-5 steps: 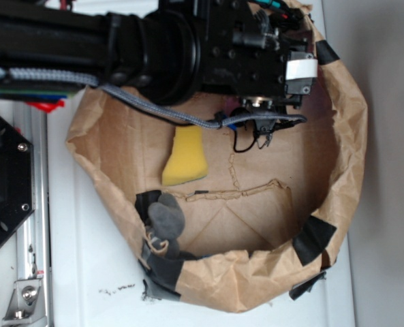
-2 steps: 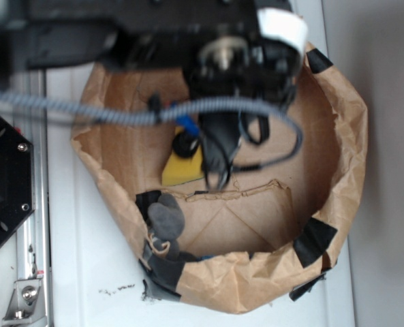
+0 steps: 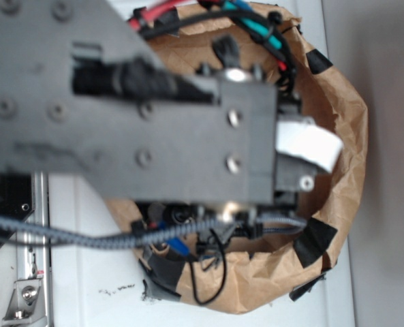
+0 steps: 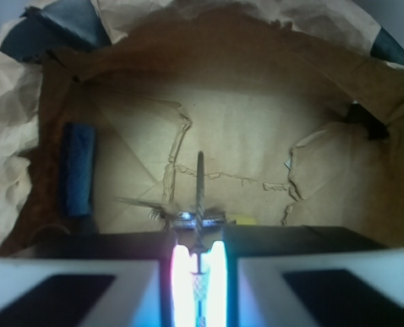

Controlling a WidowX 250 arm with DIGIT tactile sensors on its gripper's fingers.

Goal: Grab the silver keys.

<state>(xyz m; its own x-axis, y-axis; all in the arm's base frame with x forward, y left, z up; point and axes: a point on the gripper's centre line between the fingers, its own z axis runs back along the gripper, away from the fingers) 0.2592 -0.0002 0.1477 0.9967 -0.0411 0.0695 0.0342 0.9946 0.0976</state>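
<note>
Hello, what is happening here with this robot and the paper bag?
A WidowX arm is working over an open brown paper bag, trying to grab the silver keys. In the wrist view, the gripper is nearly closed, with the keys pinched between its fingers and hanging in front of it. A blue block lies on the bag's floor at the left.

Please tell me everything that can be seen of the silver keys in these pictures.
The wrist view shows the silver keys best: a small bunch of thin, grey, metallic-looking pieces. One long piece stands up straight between the two white fingers of the gripper, which are closed almost together on it. Others fan out sideways to the left. The bunch seems to hang above the brown paper floor of the bag, near a small yellow thing. In the exterior view they show a little, blurred, just below the gripper's tip.
</note>
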